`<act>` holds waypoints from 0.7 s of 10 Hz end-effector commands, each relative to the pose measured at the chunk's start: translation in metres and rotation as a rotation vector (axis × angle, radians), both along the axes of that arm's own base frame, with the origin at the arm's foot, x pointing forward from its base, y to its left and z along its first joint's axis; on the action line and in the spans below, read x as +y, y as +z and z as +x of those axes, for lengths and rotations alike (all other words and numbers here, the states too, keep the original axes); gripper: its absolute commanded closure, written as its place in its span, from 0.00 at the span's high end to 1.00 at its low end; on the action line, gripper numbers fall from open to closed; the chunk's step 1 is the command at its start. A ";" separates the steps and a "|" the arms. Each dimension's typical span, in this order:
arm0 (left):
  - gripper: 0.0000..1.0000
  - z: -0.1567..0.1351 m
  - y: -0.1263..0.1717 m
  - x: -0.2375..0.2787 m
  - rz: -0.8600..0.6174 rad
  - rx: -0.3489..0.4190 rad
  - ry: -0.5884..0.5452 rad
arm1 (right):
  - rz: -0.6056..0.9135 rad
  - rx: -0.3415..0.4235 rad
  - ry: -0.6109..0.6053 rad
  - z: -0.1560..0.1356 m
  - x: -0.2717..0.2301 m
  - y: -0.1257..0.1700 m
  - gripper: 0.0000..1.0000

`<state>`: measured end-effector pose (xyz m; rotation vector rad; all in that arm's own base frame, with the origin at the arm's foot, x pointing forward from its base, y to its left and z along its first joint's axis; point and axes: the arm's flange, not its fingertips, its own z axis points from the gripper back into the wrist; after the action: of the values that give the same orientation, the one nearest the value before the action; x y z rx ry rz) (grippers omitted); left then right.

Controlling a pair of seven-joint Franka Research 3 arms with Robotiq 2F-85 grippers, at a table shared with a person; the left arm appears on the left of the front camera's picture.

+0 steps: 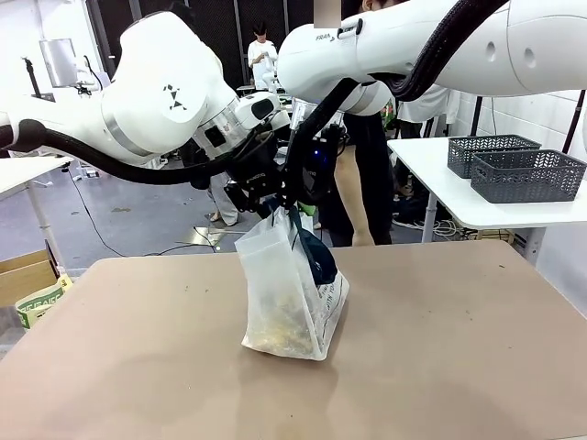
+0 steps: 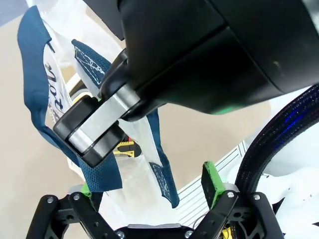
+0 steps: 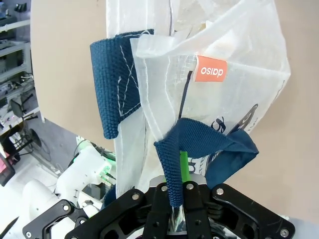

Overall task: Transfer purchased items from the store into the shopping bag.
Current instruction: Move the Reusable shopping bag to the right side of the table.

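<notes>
Shopping bag (image 1: 292, 302) stands mid-table (image 1: 440, 348), yellowish purchased items (image 1: 278, 332) heaped in its bottom. Right gripper (image 3: 174, 172) is clamped on a navy strap handle (image 3: 199, 142); left gripper (image 2: 149, 186) is spread wide at the bag's top. Beyond, grey lattice baskets (image 1: 527, 174).

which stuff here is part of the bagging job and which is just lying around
Job: shopping bag; its navy strap, pinched in the shut right gripper; yellowish goods inside; open left gripper at the bag's top.
Lying about: two dark grey baskets on the white side table; cardboard box at the left.
</notes>
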<state>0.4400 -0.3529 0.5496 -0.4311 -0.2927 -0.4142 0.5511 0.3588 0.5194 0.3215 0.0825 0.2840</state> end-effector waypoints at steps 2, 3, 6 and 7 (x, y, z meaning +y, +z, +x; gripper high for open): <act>1.00 0.001 -0.012 0.006 0.011 0.005 0.011 | 0.035 -0.002 -0.019 0.003 0.009 0.006 0.00; 1.00 0.001 -0.014 0.004 0.029 0.003 0.025 | 0.040 -0.002 -0.022 0.003 0.009 0.006 0.00; 1.00 0.008 -0.023 0.000 0.060 0.024 0.059 | 0.047 -0.005 -0.021 0.004 0.010 0.010 0.00; 1.00 0.009 -0.025 0.000 0.080 0.020 0.068 | 0.048 -0.007 -0.021 0.004 0.009 0.010 0.00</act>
<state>0.4481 -0.3500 0.5236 -0.3731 -0.2563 -0.3795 0.5523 0.3609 0.5261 0.3309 0.0687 0.2865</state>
